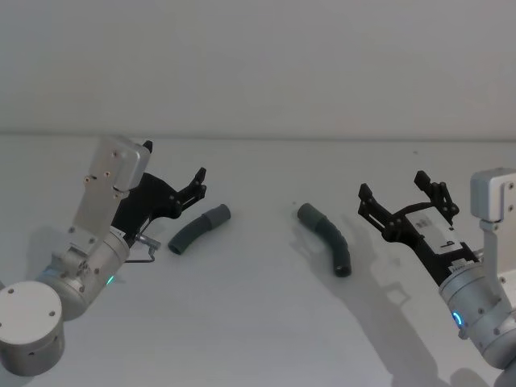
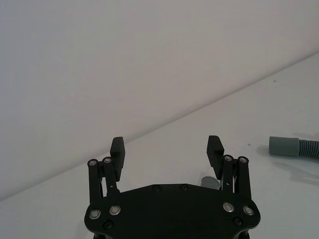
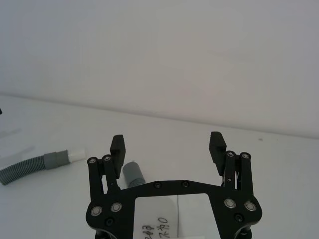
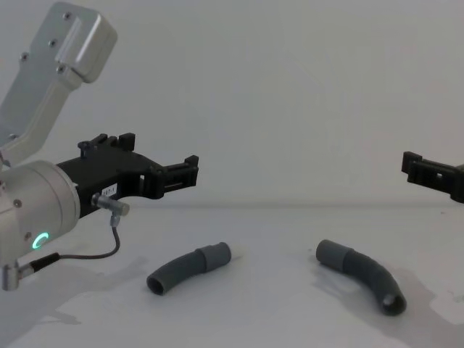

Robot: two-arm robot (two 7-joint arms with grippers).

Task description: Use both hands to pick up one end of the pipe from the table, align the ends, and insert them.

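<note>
Two dark grey curved pieces of the pipe lie on the white table [image 1: 258, 322]. The left piece [image 1: 198, 228] [image 4: 187, 269] points its cuff end [image 1: 218, 215] toward the middle; the right wrist view shows that cuff [image 3: 55, 159] with a whitish tip [image 3: 77, 154]. The right piece [image 1: 326, 238] [image 4: 360, 280] has its cuff [image 1: 309, 214] [image 2: 284, 146] facing the left piece. My left gripper [image 1: 189, 184] [image 2: 166, 147] [image 4: 163, 156] hovers open just left of and above the left piece. My right gripper [image 1: 393, 187] [image 3: 168, 144] hovers open to the right of the right piece, whose cuff [image 3: 132, 174] shows below its fingers.
A plain pale wall [image 1: 258, 64] rises behind the table's far edge. A thin grey cable [image 4: 109, 246] loops from the left wrist near the left piece. A gap of bare table [image 1: 262, 234] separates the two pieces.
</note>
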